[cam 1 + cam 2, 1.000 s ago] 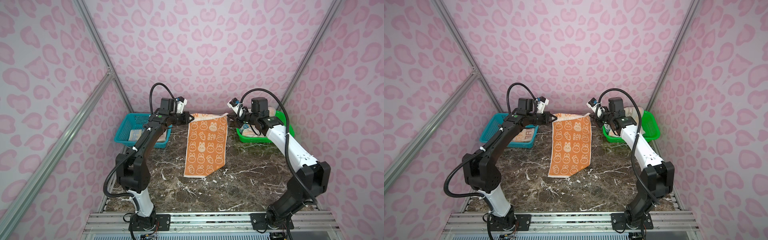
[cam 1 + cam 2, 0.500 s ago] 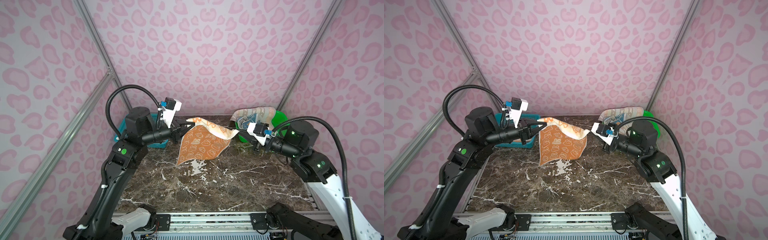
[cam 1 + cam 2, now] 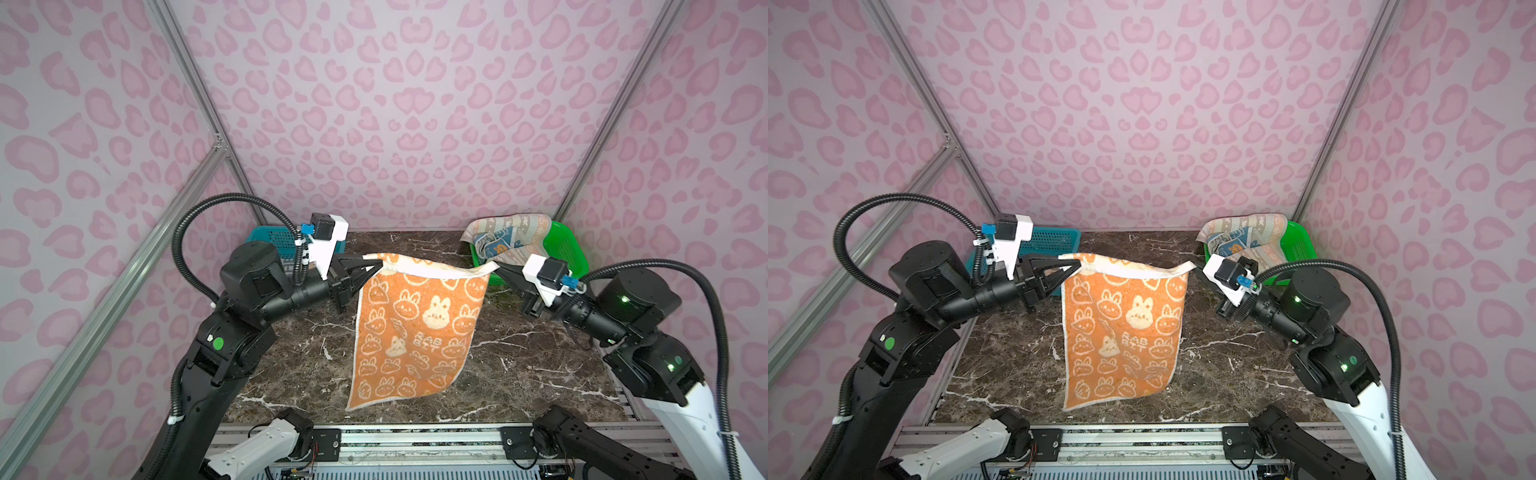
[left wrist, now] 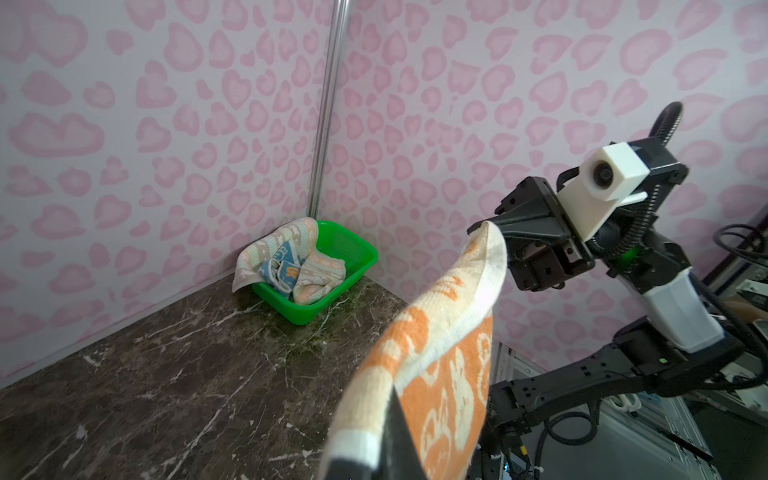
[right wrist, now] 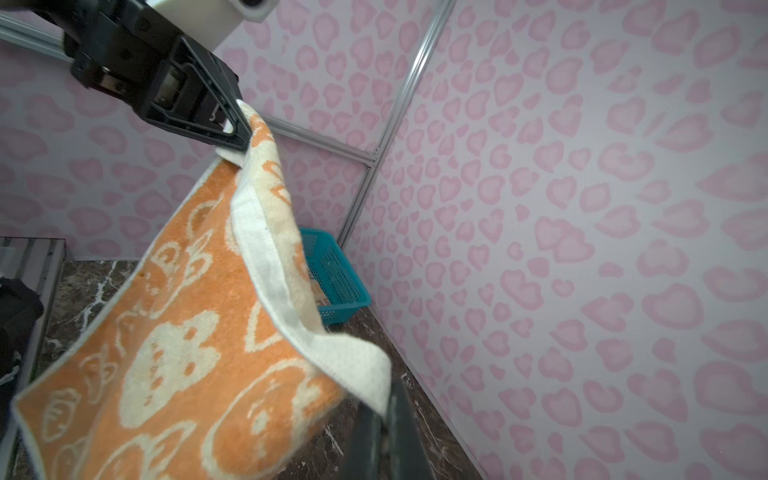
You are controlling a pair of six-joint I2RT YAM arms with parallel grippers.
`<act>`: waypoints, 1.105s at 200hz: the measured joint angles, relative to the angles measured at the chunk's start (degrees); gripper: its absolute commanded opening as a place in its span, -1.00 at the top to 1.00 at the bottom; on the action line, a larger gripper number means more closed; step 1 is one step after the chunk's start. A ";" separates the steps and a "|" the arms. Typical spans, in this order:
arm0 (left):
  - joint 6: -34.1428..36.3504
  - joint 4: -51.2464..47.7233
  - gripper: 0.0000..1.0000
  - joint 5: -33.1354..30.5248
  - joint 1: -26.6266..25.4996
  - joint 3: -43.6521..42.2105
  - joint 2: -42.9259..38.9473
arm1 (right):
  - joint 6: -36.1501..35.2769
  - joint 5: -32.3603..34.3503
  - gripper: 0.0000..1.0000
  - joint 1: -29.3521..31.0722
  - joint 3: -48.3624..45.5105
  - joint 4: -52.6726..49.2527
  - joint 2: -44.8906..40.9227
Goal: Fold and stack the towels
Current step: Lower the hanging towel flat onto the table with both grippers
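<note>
We take the green basket [image 3: 569, 249], set in a far corner of the marble table [image 3: 519, 353], as our mark. In front of it, and stretching away toward the middle of the table, the orange towel [image 3: 415, 324] with cream rabbit faces hangs spread out by its top edge, its printed side toward both top views [image 3: 1125, 328]. We cannot tell whether its lower edge touches the marble. The right gripper [image 3: 496, 266] is held high above the table, in front of the basket, its jaws pinched tight on the towel's upper corner nearest the basket. In the left wrist view we see that same gripper [image 4: 484, 226] with the cream hem caught between its tips and the cloth [image 4: 440, 361] running back toward the camera. The left gripper [image 3: 379, 263] holds the opposite upper corner, the one farther from the basket, and is likewise clamped on the hem. The right wrist view shows it [image 5: 243, 139] closed over the cloth [image 5: 187, 332]. Between the two grips the top edge sags a little and the cream hem folds over. Inside the green basket [image 4: 324, 307] lies a loose heap: a chevron towel [image 3: 523, 226] draped over the far rim, and a blue towel [image 3: 496, 245] bundled against it. The blue basket [image 3: 274, 243] stands well apart from the green one, in the opposite far corner, partly hidden behind the left arm.
</note>
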 measured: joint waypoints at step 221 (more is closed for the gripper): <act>-1.75 4.04 0.94 3.74 15.23 5.53 49.86 | -8.48 -6.58 1.00 -11.47 0.39 5.20 47.34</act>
